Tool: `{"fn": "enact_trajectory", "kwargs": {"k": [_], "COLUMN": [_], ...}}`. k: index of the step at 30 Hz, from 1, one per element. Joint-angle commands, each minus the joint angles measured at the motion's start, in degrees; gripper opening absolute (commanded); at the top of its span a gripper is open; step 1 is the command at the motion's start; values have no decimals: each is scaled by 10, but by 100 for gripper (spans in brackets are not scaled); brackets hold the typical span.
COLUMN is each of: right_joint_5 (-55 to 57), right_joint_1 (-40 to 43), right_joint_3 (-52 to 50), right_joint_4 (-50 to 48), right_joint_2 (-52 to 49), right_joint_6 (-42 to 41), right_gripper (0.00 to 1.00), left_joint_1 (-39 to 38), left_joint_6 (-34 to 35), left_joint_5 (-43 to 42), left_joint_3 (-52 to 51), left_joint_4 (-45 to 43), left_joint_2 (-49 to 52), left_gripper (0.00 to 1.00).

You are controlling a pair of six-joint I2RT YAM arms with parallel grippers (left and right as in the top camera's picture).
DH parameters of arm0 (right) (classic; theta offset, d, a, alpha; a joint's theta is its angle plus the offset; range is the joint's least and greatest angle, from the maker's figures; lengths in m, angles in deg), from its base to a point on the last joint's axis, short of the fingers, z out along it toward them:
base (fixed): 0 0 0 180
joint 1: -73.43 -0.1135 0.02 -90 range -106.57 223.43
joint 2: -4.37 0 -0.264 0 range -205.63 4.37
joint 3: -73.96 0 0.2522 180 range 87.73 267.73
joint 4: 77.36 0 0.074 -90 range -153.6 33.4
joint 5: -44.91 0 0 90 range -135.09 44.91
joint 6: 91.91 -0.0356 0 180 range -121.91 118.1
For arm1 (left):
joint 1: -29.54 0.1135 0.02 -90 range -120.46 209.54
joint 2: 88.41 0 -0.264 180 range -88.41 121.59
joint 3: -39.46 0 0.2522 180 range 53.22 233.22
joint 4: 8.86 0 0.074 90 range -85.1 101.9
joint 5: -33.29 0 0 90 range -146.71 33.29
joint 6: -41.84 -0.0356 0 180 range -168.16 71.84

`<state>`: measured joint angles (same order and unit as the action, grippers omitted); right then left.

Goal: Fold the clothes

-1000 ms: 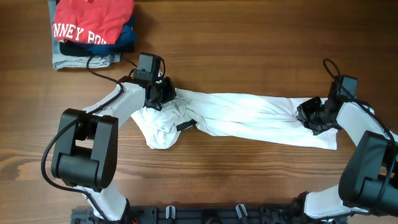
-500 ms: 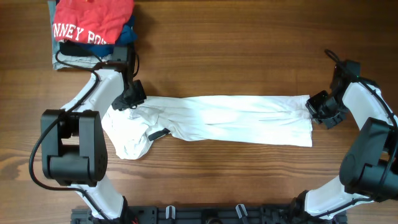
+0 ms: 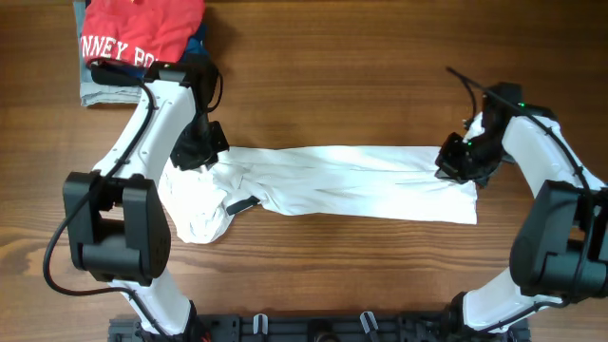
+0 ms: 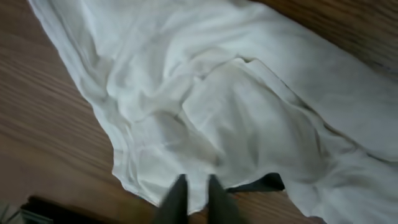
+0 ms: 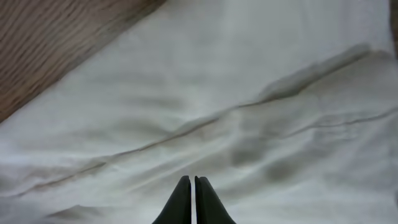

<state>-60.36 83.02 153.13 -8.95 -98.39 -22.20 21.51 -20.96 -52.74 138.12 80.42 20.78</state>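
Since the earlier frame the shirt has been shifted toward 9 o'clock: the left arm has swung out toward 9 o'clock, and the right arm has come inward from the hem. At 10 o'clock on the wooden surface (image 3: 380, 76) sits a pile of folded garments with a red garment (image 3: 142, 28) on top, apart from the work. The left fingers (image 3: 194, 152) are over the shirt's 9 o'clock end, pinched nearly together. The wrist view shows no cloth between them, so they appear to hold nothing.

The white T-shirt (image 3: 351, 179) lies across the middle of the surface as a long band from 9 to 3 o'clock. It is rumpled at the 9 o'clock end, where a lobe sags toward 7 o'clock beside a dark tag (image 3: 239, 203), and flatter toward 3 o'clock. The right fingers (image 5: 191, 186) are shut tight, tips together, just over the cloth near its 3 o'clock edge, with no fold seen between them.

The fabric looks thin, light and limp. It will likely wrinkle, drag and slump rather than keep a shape, and it is not fragile. Hold is probably best taken at the corners or hem edges, one at each end, pinching both layers so the band lifts evenly.
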Motion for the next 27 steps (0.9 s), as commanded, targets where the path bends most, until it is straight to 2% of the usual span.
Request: {"fn": "enact_trajectory", "kwargs": {"k": [1, 9, 12, 16, 21, 27], "right_joint_5": [8, 14, 25, 100, 111, 125], "right_joint_1": [-7, -7, -7, -7, 13, 60], "right_joint_3": [-4, -33, -45, -60, -60, -60], "right_joint_4": [-16, -53, -81, -109, -122, -138], "right_joint_2": [0, 0, 0, 0, 0, 0], "right_joint_6": [-24, -28, -41, -84, -103, -97], "right_gripper": [4, 4, 4, 4, 4, 5], "left_joint_1": [4, 8, 25, 61, 122, 129], "left_joint_6": [23, 38, 37, 37, 33, 27], "left_joint_5": [-33, -65, -56, -43, -43, -35], "left_joint_3": [-29, -168, -174, -174, -174, -174], "left_joint_4": [-27, -128, -130, -130, -131, -170], "left_joint_2": [3, 3, 3, 3, 3, 3], "left_gripper": [4, 4, 4, 6, 7, 13]}}
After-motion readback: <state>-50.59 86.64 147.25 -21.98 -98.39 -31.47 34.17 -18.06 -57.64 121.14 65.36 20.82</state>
